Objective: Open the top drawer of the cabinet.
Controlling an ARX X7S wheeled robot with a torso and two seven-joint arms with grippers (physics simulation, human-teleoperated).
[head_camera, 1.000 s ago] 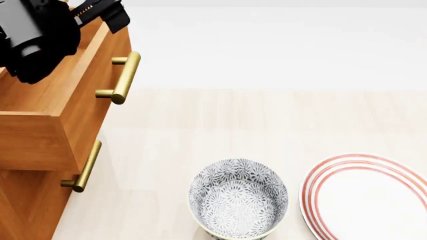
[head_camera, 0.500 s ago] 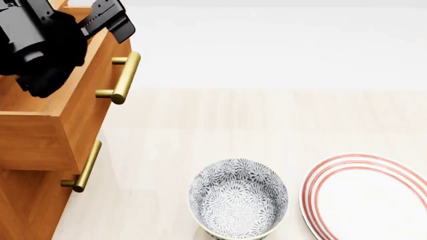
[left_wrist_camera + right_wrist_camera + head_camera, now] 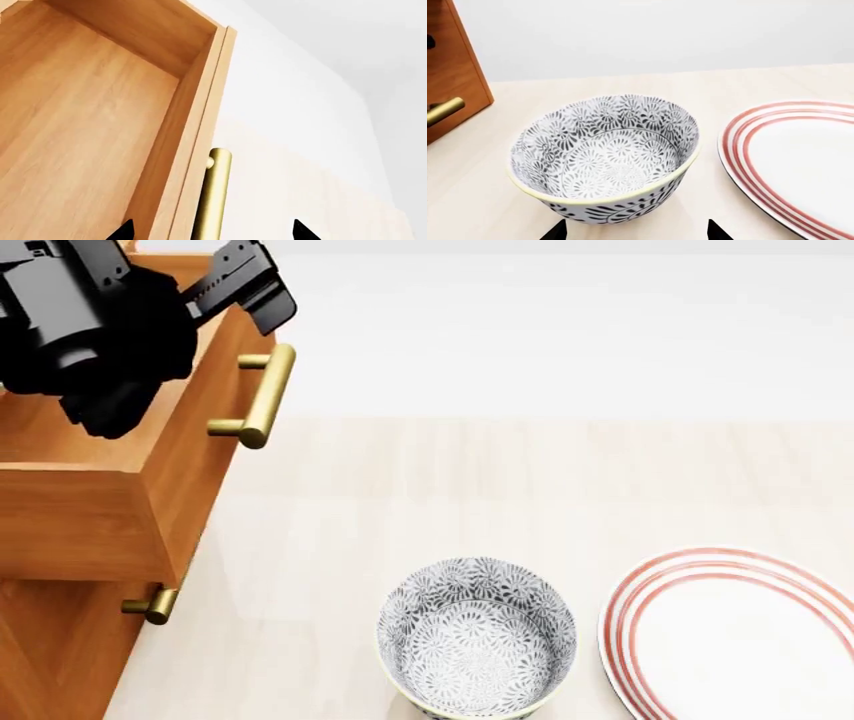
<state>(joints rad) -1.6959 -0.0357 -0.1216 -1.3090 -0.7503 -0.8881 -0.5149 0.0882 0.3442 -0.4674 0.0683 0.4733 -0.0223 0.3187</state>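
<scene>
From the head view, your left gripper (image 3: 247,290) hangs above the front edge of the top drawer (image 3: 94,505), which stands pulled only slightly out from the cabinet (image 3: 54,660) at the left edge of the counter (image 3: 534,480). Its fingers are spread and hold nothing. The drawer's brass handle (image 3: 263,397) sits just below the gripper, apart from it. A lower handle (image 3: 154,604) peeks out under the drawer's overhang. Near the counter's front edge stand a patterned bowl (image 3: 477,639) and, just beside it toward the right edge, a red-ringed plate (image 3: 734,630).

In your left wrist view, you look into the open top drawer (image 3: 87,130), its bare wooden floor and front wall plain to see. The brass handle (image 3: 213,195) runs along the outside of the front panel. Two dark fingertips (image 3: 123,231) show at the frame edge, set wide apart, one over the drawer's inside and one beyond the handle.

In your right wrist view, the right gripper (image 3: 636,231) shows only two dark tips, spread, closed on nothing. The patterned bowl (image 3: 604,155) stands upright just ahead of them, the red-ringed plate (image 3: 794,160) beside it, the cabinet (image 3: 454,70) at the far side.
</scene>
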